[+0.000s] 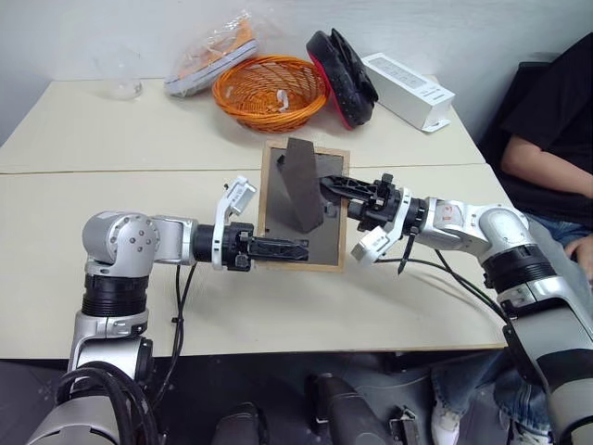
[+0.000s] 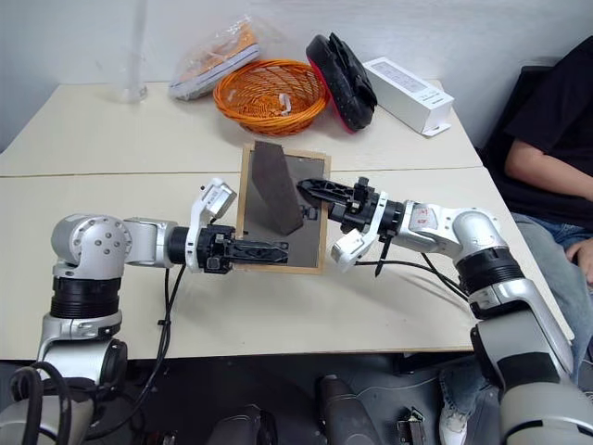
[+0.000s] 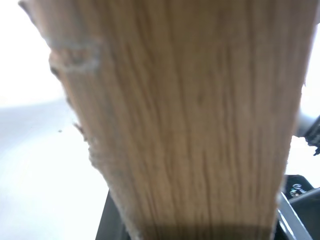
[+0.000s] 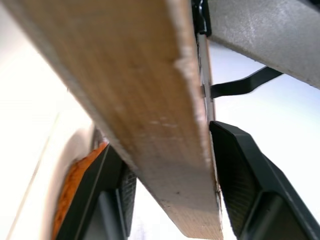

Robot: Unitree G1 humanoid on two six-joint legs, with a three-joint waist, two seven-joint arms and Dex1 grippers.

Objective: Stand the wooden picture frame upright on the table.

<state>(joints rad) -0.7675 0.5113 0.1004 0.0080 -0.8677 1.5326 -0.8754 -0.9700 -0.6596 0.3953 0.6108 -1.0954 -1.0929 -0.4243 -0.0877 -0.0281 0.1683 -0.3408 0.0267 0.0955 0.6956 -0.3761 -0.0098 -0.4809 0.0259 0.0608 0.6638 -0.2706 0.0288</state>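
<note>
Tilting the wooden picture frame [image 1: 320, 243] up, both end effectors grasping its edges.
Left end effector [image 1: 283, 248] and right end effector [image 1: 335, 186] should lower it onto its stand flap [image 1: 302, 184] on the counter [image 1: 111, 199].

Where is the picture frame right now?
In the left eye view the wooden picture frame is mid-table, back side up with stand flap raised, between both pincers, just nearer than the orange basket.

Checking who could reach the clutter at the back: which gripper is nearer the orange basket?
Right. The right gripper is at the wooden picture frame's right edge, just below the orange basket; the left gripper is at the frame's lower left edge, farther from it.
</note>
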